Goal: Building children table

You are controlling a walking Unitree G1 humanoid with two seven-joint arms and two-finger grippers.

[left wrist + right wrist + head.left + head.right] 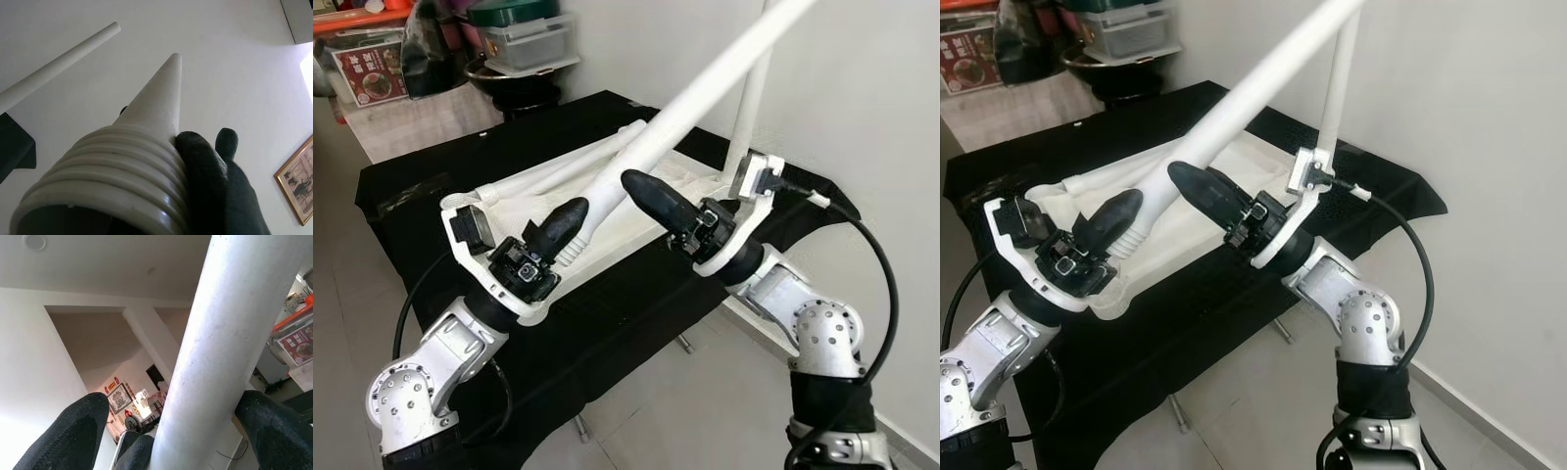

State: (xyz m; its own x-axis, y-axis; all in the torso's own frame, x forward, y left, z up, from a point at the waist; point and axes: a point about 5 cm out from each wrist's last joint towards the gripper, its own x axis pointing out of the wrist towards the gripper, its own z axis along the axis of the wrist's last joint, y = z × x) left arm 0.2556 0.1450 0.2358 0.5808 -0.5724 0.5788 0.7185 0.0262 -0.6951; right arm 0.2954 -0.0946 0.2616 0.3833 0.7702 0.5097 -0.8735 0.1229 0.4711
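Both arms up over a black-draped tabletop point(607, 323). On it lies the white children's table top point(636, 211), underside up, with one white leg point(747, 108) already standing upright at its far right corner and two more loose legs point(558, 168) lying along its far edge. A fourth white table leg point(705, 88) is held slanting, its ribbed threaded end point(576, 247) low near the left side and the shaft running up and away to the right. Left claw point(570, 217) is closed on that leg just above the threads; the left wrist view shows a black finger point(205, 181) pressed against the ribbing, so a firm pinch. Right claw point(641, 189) sits further up the shaft; the right wrist view shows its fingers point(73, 435) spread to either side of the tube with visible gaps, so it looks to be cradling, not clamping. Judged step: bringing the threaded end to a corner socket. To do it well, tilt the leg toward vertical first, let the left claw steer the threads squarely onto the socket, and use the right claw only as a loose guide. Start the turn gently; a slanted entry risks cross-threading the plastic. Which socket is meant cannot be told.
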